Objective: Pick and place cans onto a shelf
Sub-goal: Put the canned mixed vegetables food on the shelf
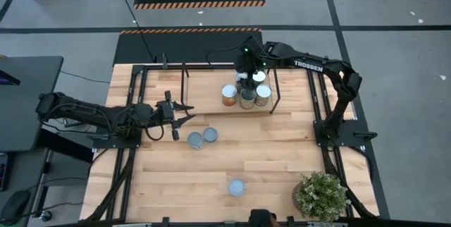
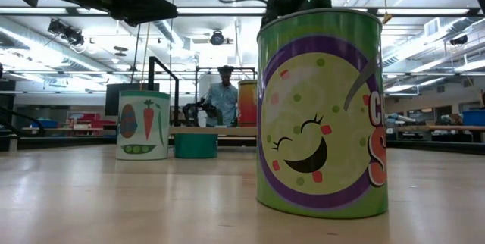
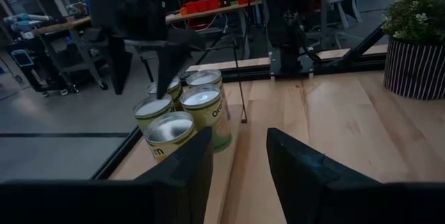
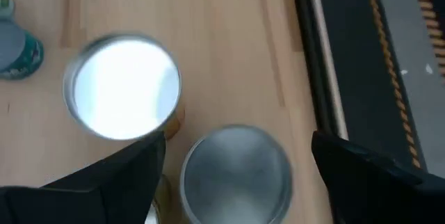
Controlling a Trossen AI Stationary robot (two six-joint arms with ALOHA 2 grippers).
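Observation:
The shelf, a light-wood board in black rods, stands at the table's far middle. Several cans stand upright on its right part; they also show in the left wrist view. My right gripper hangs over them, pointing down and open. Its fingers stand on either side of a silver-topped can, with another can beside it. My left gripper is open and empty at the table's left, level. Two cans stand just nearer, and one can stands at the near middle.
A potted plant stands at the near right corner. Black frame rails run along both table sides. In the low view the green near can fills the front. A person stands in the room beyond.

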